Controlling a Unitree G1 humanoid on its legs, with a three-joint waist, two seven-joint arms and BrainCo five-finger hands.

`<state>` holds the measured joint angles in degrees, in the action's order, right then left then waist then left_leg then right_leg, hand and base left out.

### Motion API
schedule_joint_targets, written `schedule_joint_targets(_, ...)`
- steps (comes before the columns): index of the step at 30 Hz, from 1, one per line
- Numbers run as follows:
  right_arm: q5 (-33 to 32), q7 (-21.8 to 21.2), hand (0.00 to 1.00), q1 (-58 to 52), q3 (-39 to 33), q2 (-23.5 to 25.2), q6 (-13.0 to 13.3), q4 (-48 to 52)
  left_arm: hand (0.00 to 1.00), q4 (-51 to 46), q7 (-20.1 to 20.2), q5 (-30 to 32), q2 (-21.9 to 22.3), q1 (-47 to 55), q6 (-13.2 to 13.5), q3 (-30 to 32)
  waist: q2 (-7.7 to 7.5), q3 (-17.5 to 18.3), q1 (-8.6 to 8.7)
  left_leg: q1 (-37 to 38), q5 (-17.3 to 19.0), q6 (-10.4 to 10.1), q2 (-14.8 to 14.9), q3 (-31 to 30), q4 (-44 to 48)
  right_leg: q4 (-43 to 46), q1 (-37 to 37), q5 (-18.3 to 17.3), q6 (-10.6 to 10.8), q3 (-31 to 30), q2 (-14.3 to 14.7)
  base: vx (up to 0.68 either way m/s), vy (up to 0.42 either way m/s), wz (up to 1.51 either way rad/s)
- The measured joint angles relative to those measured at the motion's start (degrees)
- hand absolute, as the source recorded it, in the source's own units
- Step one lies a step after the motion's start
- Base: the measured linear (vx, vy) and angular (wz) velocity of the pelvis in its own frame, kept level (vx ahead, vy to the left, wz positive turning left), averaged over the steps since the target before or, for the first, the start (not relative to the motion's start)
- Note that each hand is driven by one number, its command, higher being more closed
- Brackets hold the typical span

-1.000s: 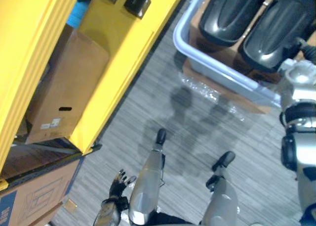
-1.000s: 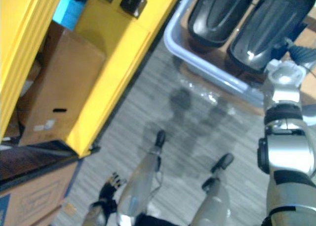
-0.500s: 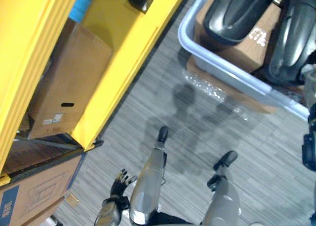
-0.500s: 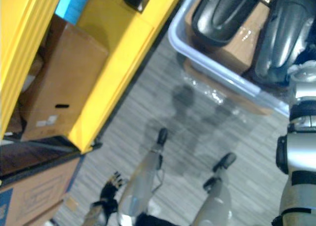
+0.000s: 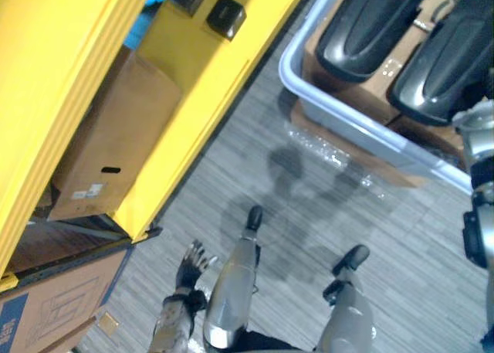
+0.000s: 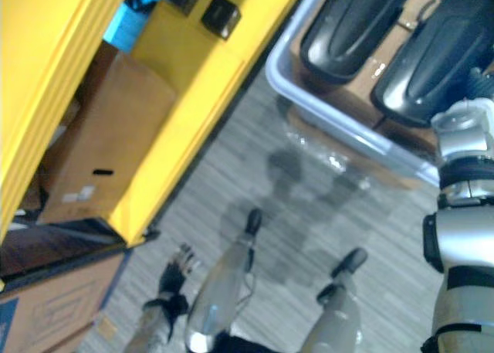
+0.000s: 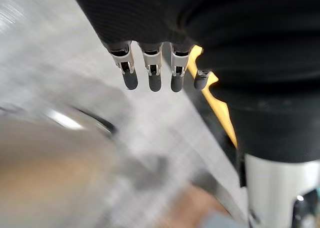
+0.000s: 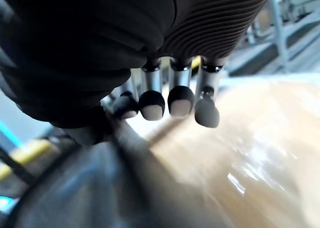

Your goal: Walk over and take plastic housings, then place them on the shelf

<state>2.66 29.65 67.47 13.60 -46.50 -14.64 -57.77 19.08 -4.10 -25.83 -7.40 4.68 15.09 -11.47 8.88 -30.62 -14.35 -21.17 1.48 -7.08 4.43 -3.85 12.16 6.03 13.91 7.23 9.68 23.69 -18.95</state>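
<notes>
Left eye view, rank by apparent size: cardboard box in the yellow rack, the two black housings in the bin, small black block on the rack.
1. cardboard box
2. left housing and right housing: look alike, both cropped by the frame, so not ranked
3. black block

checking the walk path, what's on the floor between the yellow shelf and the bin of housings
Mostly bare grey floor, with clear plastic film lying by the bin, seen in the left eye view.
</notes>
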Motion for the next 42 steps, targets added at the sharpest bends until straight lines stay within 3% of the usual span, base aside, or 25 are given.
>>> schedule_joint_targets(3, 2.01, 2.33, 1.0, -2.91, -2.34, 1.05, 1.34, 6.05, 0.0, -13.25, -0.27, 2.17, -0.74, 1.5, -4.06, 2.46, -0.7, -0.02, 1.55, 3.56, -1.77, -0.24, 0.27, 0.12, -3.91, -0.19, -1.97, 0.0, -0.01, 0.23, 0.13, 0.04, -0.033, 0.03)
schedule_joint_targets(6, 3.96, 4.7, 1.0, -7.21, -6.19, 3.85, 2.04, 10.61, 0.0, -22.81, 0.92, 4.38, -2.76, 2.52, -8.05, 4.31, -2.54, 0.96, 2.69, 6.71, -2.05, -0.32, 0.47, 0.36, -5.5, -0.68, -4.41, 0.0, 0.0, 0.36, 0.3, 0.04, -0.015, -0.03)
schedule_joint_targets(8, 5.2, 5.56, 1.0, -11.59, -8.47, 6.39, 2.32, 14.55, 0.0, -26.81, 3.23, 4.43, -4.39, 2.45, -11.16, 4.79, -5.29, 3.5, 3.0, 8.4, -2.22, -0.34, 0.67, 1.18, -6.77, -2.24, -6.02, 0.01, 0.01, 0.55, 0.65, 0.06, -0.017, -0.08)
schedule_joint_targets(12, 9.13, 5.57, 1.0, -19.55, -10.77, 10.61, 3.22, 23.28, 0.0, -29.5, 8.69, 3.18, -5.93, 1.82, -17.03, 5.42, -8.82, 9.74, 4.19, 11.51, -3.05, -1.08, 1.62, 1.52, -10.4, -4.98, -8.86, 0.04, 0.04, 1.47, 2.02, 0.07, -0.035, 0.0)
schedule_joint_targets(17, 14.03, 5.46, 1.0, -25.87, -12.42, 14.38, 5.92, 31.91, 0.0, -28.9, 11.61, -2.34, -5.92, -2.47, -22.66, 4.93, -9.82, 16.02, 5.07, 16.2, -3.77, -1.88, 3.15, 3.23, -14.14, -7.54, -12.06, 0.08, 0.0, 1.22, 3.85, 0.06, -0.044, -0.17)
schedule_joint_targets(18, 15.65, 5.41, 1.0, -27.18, -12.36, 15.91, 7.92, 34.34, 0.0, -28.62, 11.61, -3.55, -5.8, -4.17, -24.21, 4.79, -10.03, 17.98, 5.87, 17.37, -4.05, -2.15, 3.7, 4.09, -15.25, -7.83, -12.26, 0.14, -0.08, 1.08, 4.36, 0.04, -0.039, -0.23)
schedule_joint_targets(21, 18.78, 5.41, 1.0, -29.76, -12.36, 17.09, 12.66, 39.75, 0.0, -26.68, 11.07, -4.19, -5.56, -8.19, -25.84, 3.52, -10.35, 19.13, 7.23, 20.17, -4.27, -2.23, 4.0, 5.99, -16.62, -7.93, -13.2, 0.21, -0.18, -0.41, 4.57, 0.0, -0.01, -0.27)
schedule_joint_targets(28, 20.72, 4.44, 1.0, -33.55, -11.63, 20.5, 22.69, 45.7, 0.0, -15.07, 4.33, -4.75, -4.42, -14.61, -26.07, 1.06, -12.49, 22.18, 9.92, 21.35, -4.24, -2.25, 4.93, 8.75, -16.61, -10.54, -13.67, 1.8, -0.89, -2.56, 6.07, -0.02, -0.014, -0.2)
schedule_joint_targets(31, 20.73, 3.51, 1.0, -34.07, -9.67, 21.26, 26.3, 46.12, 0.0, -11.91, 2.52, -5.94, -3.18, -14.94, -25.89, 0.63, -12.52, 22.41, 10.7, 22.17, -4.22, -2.25, 4.96, 9.54, -16.6, -10.55, -13.82, 2.06, -0.99, -3.45, 6.12, -0.04, -0.004, -0.13)
schedule_joint_targets(37, 21.87, 2.59, 1.0, -35.93, -6.86, 22.83, 29.22, 46.12, 0.0, -8.22, 1.88, -14.85, -2.2, -16.57, -24.54, -1.08, -12.78, 23.17, 10.7, 22.14, -4.22, -2.24, 4.95, 9.47, -16.53, -10.59, -13.79, 2.42, -1.01, -3.44, 6.11, -0.03, -0.002, -0.01)
schedule_joint_targets(42, 22.95, 1.26, 1.0, -37.08, -5.1, 24.8, 31.26, 46.1, 0.0, -4.3, 0.82, -14.8, -0.87, -17.94, -21.2, -2.38, -13.04, 24.8, 10.7, 22.04, -4.24, -2.27, 4.9, 9.37, -16.53, -10.61, -13.78, 2.53, -0.95, -3.43, 6.09, 0.01, 0.0, 0.0)
